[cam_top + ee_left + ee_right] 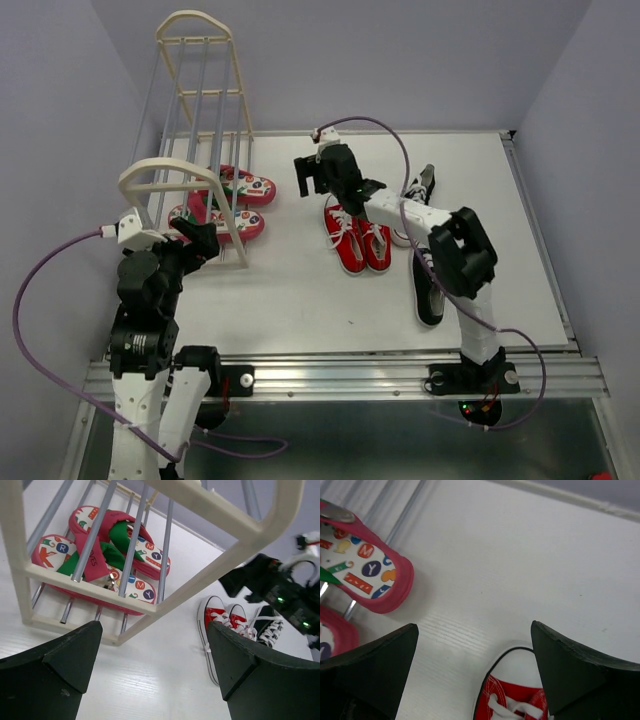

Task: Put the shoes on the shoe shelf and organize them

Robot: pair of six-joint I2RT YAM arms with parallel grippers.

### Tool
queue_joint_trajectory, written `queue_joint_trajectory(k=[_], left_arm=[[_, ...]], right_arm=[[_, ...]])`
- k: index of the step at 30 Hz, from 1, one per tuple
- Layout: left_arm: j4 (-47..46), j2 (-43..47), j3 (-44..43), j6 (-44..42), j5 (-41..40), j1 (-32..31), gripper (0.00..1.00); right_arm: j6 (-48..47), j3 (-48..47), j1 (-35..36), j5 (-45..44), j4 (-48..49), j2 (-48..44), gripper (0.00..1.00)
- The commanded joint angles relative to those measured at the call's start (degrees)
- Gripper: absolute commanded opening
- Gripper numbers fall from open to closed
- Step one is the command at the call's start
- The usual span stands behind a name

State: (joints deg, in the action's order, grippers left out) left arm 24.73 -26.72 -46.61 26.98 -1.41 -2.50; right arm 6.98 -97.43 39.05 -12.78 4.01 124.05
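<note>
The cream shoe shelf [200,120] stands at the far left. The red-pink flip-flops [232,190] lie side by side in its lowest tier, ends sticking out to the right; they also show in the left wrist view [120,555]. The red sneakers [358,240] stand paired mid-table. One black sneaker [428,290] lies under the right arm, and the other [422,185] is behind it. My left gripper [208,238] is open and empty beside the shelf's near end frame [150,605]. My right gripper [313,180] is open and empty above the red sneakers' toes [512,695].
The shelf's upper rails [205,70] hold nothing. A raised metal rim [530,220] runs along the table's right side. A flip-flop end [365,570] lies left of my right gripper. White tabletop [290,280] lies between the shelf and the red sneakers.
</note>
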Motion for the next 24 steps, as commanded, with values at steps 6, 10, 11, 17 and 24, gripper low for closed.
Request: queue_joint_trajectory(k=[6,10,11,17,24], left_arm=[[7.87,5.36,-7.79,0.79,-9.04,0.22,0.99],[9.71,3.96,-10.86,1.67,-10.98,0.22,0.99],[9.98,3.43,-11.13,1.76,-11.16,0.22,0.99],[10.16,-0.79,-13.15,2.02,-12.04,0.22,0.99],[9.90,-0.62,-14.30,1.85,-12.48,0.22,0.99]], right_arm=[[10.92,22.87,-0.37,-15.58,-11.73,-28.39,1.00],[17.62,29.91,-4.15,-16.94,-20.60,-36.30,1.00],[18.67,31.84,-5.11,-15.71,-20.97,-38.25,1.00],[21.23,43.19,-9.60,-16.75,-23.42,-51.43,1.00],[24.12,48.20,-10.75,-14.57,-33.00,-58.65,1.00]])
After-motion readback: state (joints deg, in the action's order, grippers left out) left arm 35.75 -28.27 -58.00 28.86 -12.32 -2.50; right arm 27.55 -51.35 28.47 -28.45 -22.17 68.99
